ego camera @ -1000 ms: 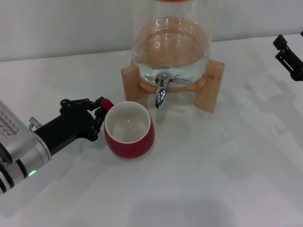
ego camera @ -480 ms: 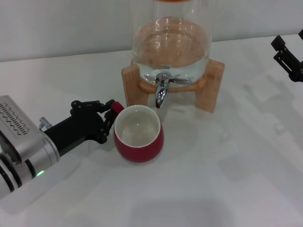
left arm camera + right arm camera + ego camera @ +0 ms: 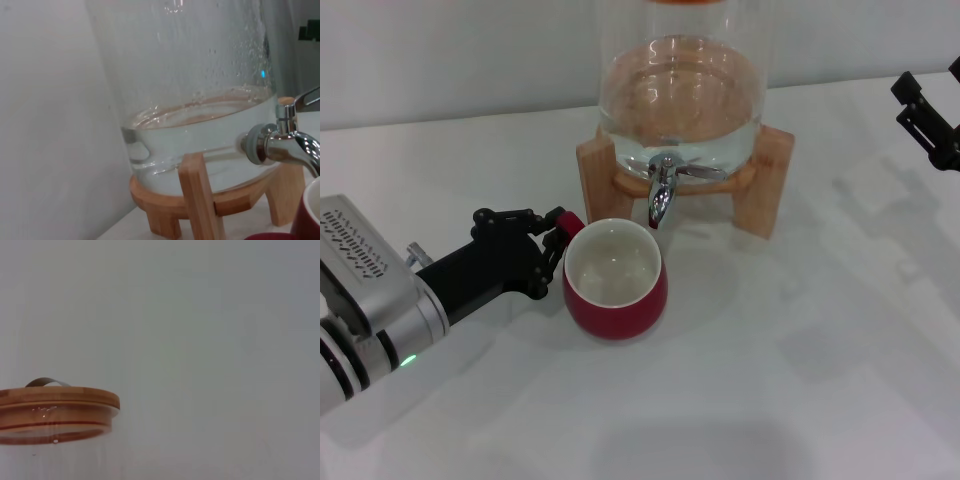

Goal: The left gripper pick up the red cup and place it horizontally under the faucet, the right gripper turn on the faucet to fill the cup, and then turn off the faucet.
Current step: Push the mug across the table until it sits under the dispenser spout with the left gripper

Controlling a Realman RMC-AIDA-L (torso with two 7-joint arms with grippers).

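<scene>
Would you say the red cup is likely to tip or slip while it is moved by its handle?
The red cup looks glazed, so probably slippery. The left tool pinches only its small handle, so it may swivel. Squat and empty, it seems unlikely to tip.

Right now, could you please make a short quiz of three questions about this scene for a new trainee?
1. True or false: the red cup lies on its side.
2. Which gripper is at the cup's handle?
   A. the left gripper
   B. the right gripper
3. Fill in: the glass dispenser sits on a ______ stand.

Key
1. False. The cup is held upright, its white inside empty, just in front of the faucet.
2. A. Its fingers close on the small red handle; the right gripper waits far off at the table's right edge.
3. Wooden.
</scene>
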